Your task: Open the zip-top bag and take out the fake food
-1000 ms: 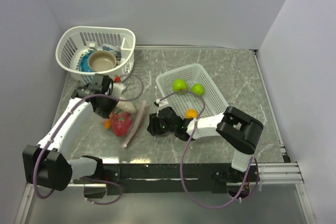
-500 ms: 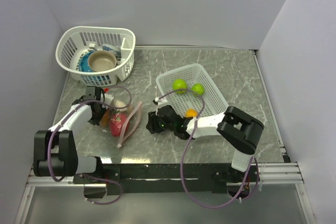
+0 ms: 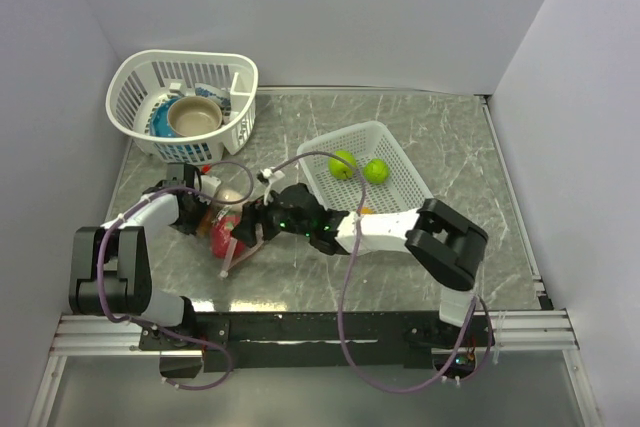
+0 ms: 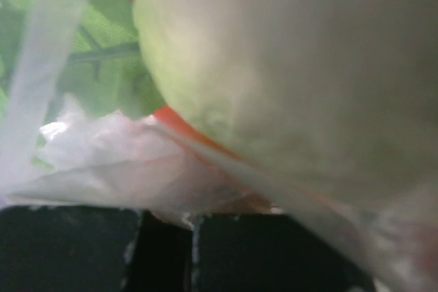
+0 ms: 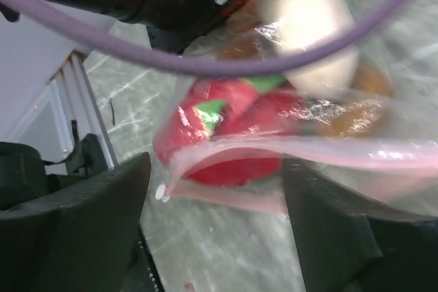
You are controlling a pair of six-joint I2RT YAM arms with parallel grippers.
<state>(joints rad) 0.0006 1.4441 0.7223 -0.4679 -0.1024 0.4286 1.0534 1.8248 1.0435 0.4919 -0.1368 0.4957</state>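
The zip-top bag (image 3: pixel 232 219) lies left of centre, its pale pink zip strip (image 3: pixel 243 244) at the right edge. Inside it are a red piece (image 3: pixel 221 238), a cream piece (image 3: pixel 229 196) and something orange. My left gripper (image 3: pixel 195 215) is at the bag's left side; in the left wrist view its fingers (image 4: pixel 226 251) are closed on the bag's film (image 4: pixel 137 169). My right gripper (image 3: pixel 256 225) is open at the bag's mouth; in the right wrist view (image 5: pixel 217 196) its jaws straddle the parted zip strip (image 5: pixel 294 148) and the red piece (image 5: pixel 233 117). Two lime-green balls (image 3: pixel 343 162) lie in the rectangular basket.
The white rectangular basket (image 3: pixel 400 162) stands right of centre, with an orange ball (image 3: pixel 363 211) partly hidden by my right arm. A round white basket (image 3: pixel 135 82) with a tan bowl (image 3: pixel 192 115) and a blue plate stands at the back left. Purple cables loop over the bag.
My right gripper has moved left from beside the rectangular basket to the bag's mouth. My left arm folded in at the bag's left side, and the bag shifted slightly.
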